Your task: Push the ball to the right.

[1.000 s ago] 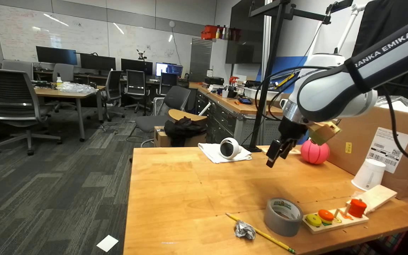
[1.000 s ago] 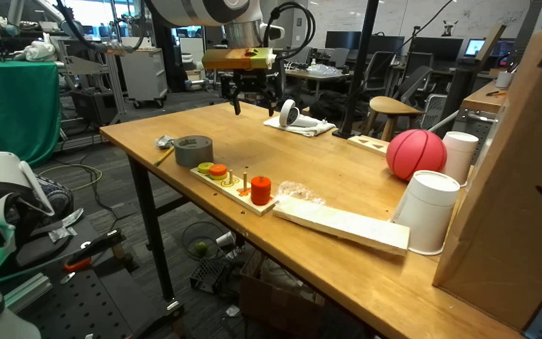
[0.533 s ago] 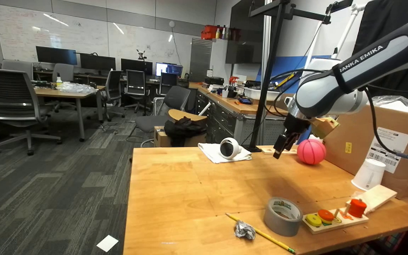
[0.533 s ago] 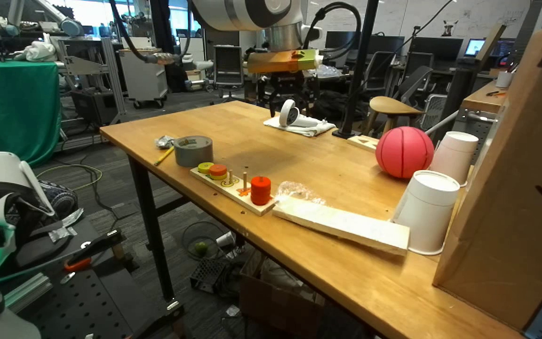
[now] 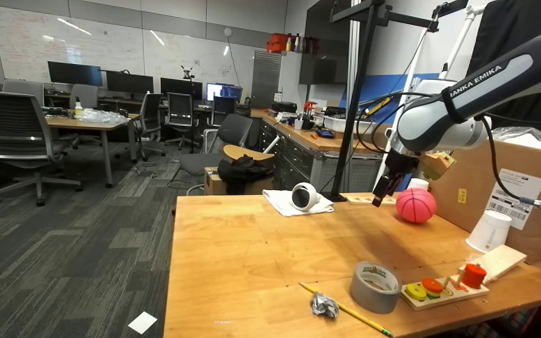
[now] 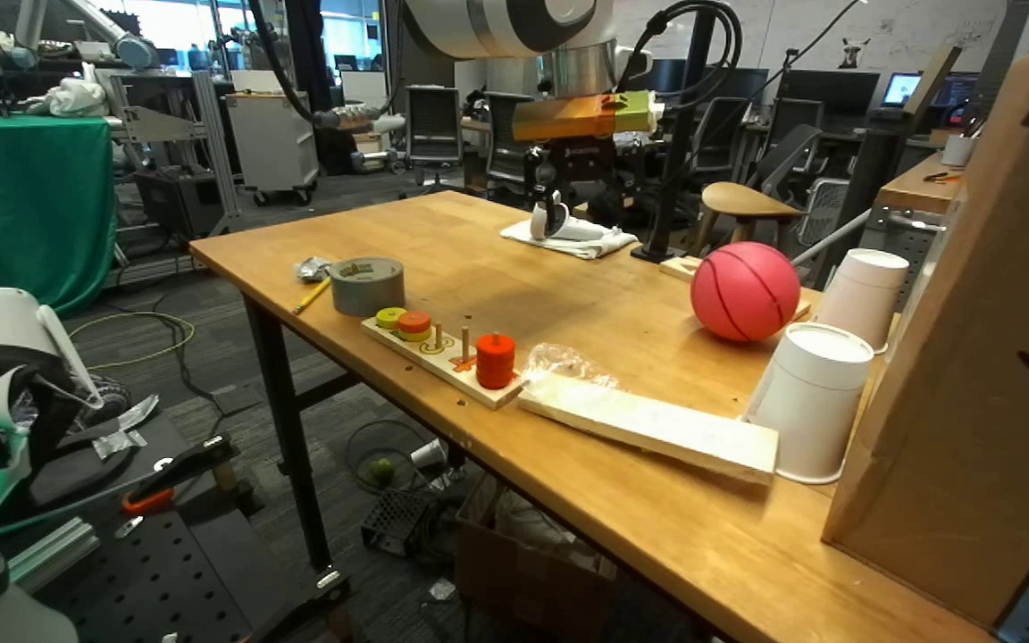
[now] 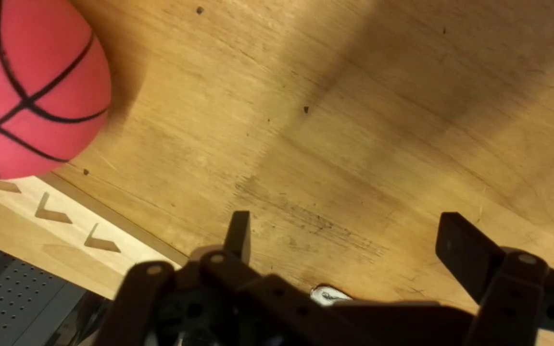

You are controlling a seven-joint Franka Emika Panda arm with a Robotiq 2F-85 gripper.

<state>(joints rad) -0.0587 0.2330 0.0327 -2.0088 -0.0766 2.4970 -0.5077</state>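
The pink-red ball point(image 5: 416, 205) with black lines sits on the table near the big cardboard box, in both exterior views point(image 6: 745, 292). In the wrist view the ball point(image 7: 31, 86) fills the upper left corner, partly cut off by the frame edge. My gripper point(image 7: 344, 216) is open and empty, with its two fingers wide apart and bare table seen between them. In an exterior view the gripper point(image 5: 379, 195) hangs above the table, left of the ball. In an exterior view the gripper point(image 6: 586, 210) is also left of the ball and apart from it.
White cups point(image 6: 809, 402) stand by the cardboard box point(image 5: 510, 188). A wooden strip with cut-outs point(image 7: 70, 216) lies behind the ball. A white headset point(image 5: 304, 196) rests on a cloth beside a black post point(image 5: 345, 141). Tape point(image 5: 376, 287) and a peg toy point(image 5: 445, 292) lie near one edge.
My gripper has moved right in both exterior views, nearer the ball. The ball has rolled left in an exterior view, away from the rear cup. The gripper stays open.
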